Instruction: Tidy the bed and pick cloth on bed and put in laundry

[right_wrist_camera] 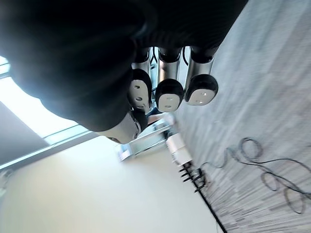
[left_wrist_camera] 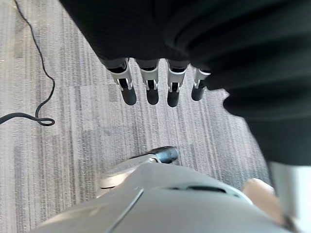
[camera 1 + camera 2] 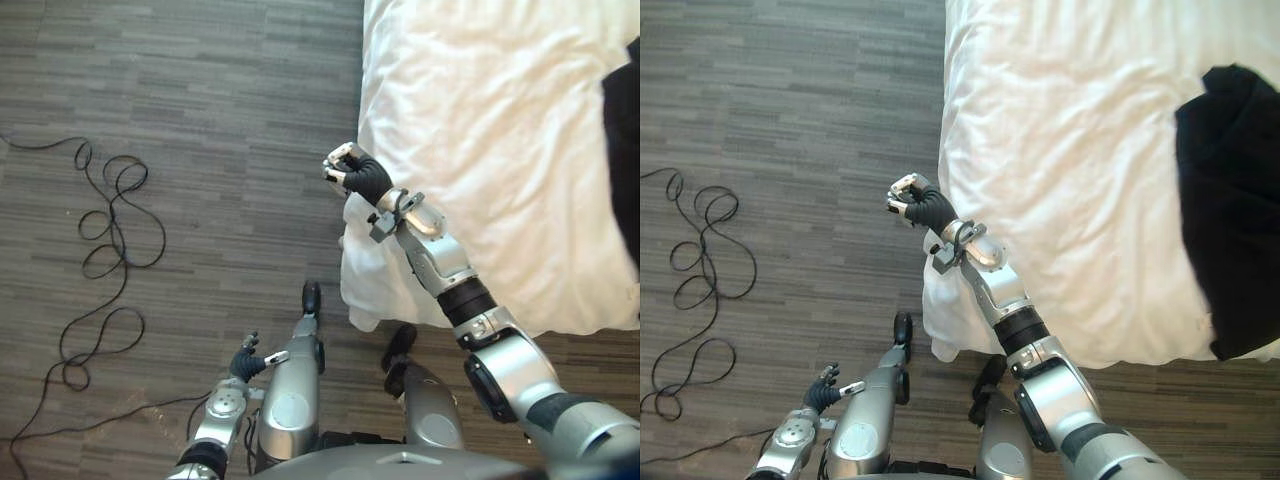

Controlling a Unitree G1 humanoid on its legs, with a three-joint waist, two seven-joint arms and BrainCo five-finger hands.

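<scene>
A black cloth lies on the white bed, at the right side of the sheet, partly cut off by the picture's edge. My right hand is raised beside the bed's left edge, over the floor, far from the cloth. Its fingers are curled in and hold nothing. My left hand hangs low at my side above the floor, its fingers straight and holding nothing.
The white sheet's corner hangs down over the near left end of the bed. Grey wood-pattern floor stretches to the left of the bed.
</scene>
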